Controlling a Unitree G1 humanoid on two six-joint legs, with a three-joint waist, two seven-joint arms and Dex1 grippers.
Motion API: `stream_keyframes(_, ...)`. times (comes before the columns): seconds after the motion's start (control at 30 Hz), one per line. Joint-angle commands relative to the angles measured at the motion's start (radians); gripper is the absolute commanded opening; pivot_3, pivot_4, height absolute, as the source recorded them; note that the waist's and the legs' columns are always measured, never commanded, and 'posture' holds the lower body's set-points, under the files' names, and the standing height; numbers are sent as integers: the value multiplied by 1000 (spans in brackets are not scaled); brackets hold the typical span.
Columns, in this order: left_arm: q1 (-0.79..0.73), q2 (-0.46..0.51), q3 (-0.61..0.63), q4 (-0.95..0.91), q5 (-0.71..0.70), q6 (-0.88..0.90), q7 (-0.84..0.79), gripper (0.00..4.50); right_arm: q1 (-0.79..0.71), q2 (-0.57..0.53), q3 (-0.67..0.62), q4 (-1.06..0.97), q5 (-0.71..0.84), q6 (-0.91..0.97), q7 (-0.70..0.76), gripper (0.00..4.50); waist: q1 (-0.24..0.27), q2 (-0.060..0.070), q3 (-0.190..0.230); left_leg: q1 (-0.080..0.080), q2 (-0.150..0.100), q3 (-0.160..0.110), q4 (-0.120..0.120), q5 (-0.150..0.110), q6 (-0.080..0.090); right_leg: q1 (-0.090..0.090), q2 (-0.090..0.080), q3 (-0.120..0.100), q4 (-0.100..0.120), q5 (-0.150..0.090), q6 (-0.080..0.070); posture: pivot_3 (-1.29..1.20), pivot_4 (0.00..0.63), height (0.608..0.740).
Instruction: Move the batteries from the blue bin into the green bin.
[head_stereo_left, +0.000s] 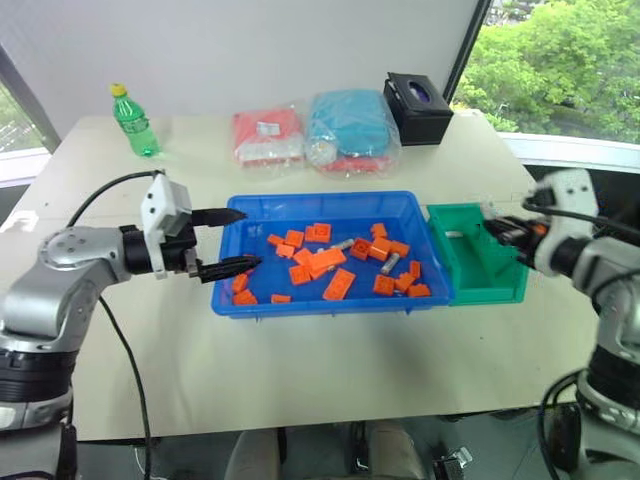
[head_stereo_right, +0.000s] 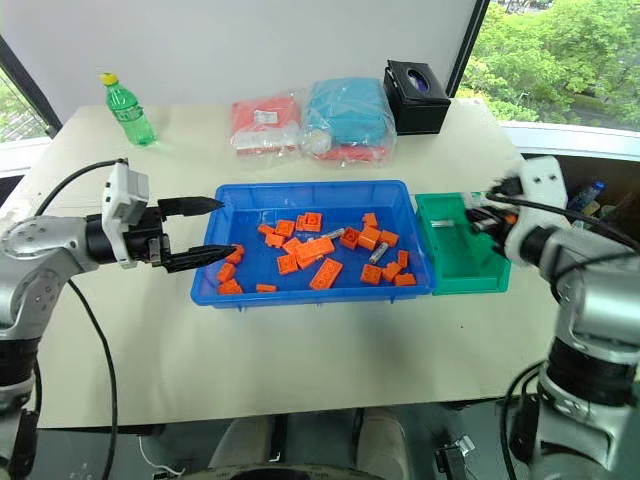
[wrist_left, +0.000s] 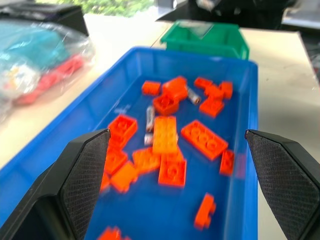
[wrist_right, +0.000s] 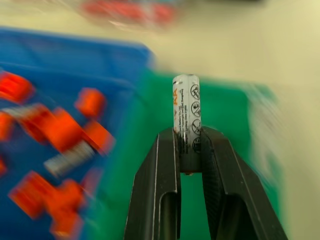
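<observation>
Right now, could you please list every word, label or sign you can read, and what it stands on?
"AA": on the battery held in the right gripper, beside a column of round warning signs.
Fine print on that battery: too small to read.
White label on the red package: too small to read.

Blue bin (wrist_right: 60, 55) and orange bricks (wrist_right: 62, 130) — motion-blurred.

Beige table (head_stereo_left: 300, 370), blue bin (head_stereo_left: 330, 300), green bin (head_stereo_left: 480, 290), bottle (head_stereo_left: 133, 120), packages (head_stereo_left: 320, 135), black box (head_stereo_left: 418, 108)
</observation>
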Motion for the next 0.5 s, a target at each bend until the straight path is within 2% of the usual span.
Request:
stream_keyframes(0.03, -51, -4, -10, 18, 9, -11, -13, 4500, -1, -16, -19, -19, 43, -42, -31, 49, -1, 1, 1, 0, 0, 0, 0, 0, 0, 0, 0, 0, 0, 0, 0, 0, 150, 724)
stream_keyframes(0.17, -88, -11, -23, 45, 12, -12, -21, 4500, -33, -13, -31, 47, 85, -70, -62, 49, 5, 1, 0, 0, 0, 0, 1, 0, 0, 0, 0, 0, -1, 0, 0, 0, 150, 724)
stream_keyframes(0.2, -92, -13, -24, 49, 13, -13, -23, 4500, -39, -16, -27, 64, 93, -78, -68, 1084, 6, 1, 0, -1, 0, 0, 1, 0, 0, 0, 0, 0, -2, 0, 0, 0, 150, 724)
stream_keyframes(0.23, -95, -14, -25, 51, 15, -14, -25, 4500, -42, -24, -17, 77, 98, -90, -73, 1421, 8, 1, 0, -1, 0, 0, 1, 0, 0, 0, 0, 0, -3, 0, 0, 0, 150, 724)
stream_keyframes(0.33, -92, -18, -26, 44, 16, -17, -26, 4500, -37, -71, 35, 98, 109, -127, -65, 2883, 11, 1, 1, -4, -1, 0, 1, 0, 0, 1, 0, 0, -6, 0, 0, 0, 150, 724)
stream_keyframes(0.5, -80, -15, -17, 16, 7, -9, -20, 4500, -82, -101, 143, 52, 193, -180, -1, 2883, 6, 1, 1, -5, -1, 0, 2, 0, 0, 1, 0, 0, -9, 0, 0, 0, 150, 724)
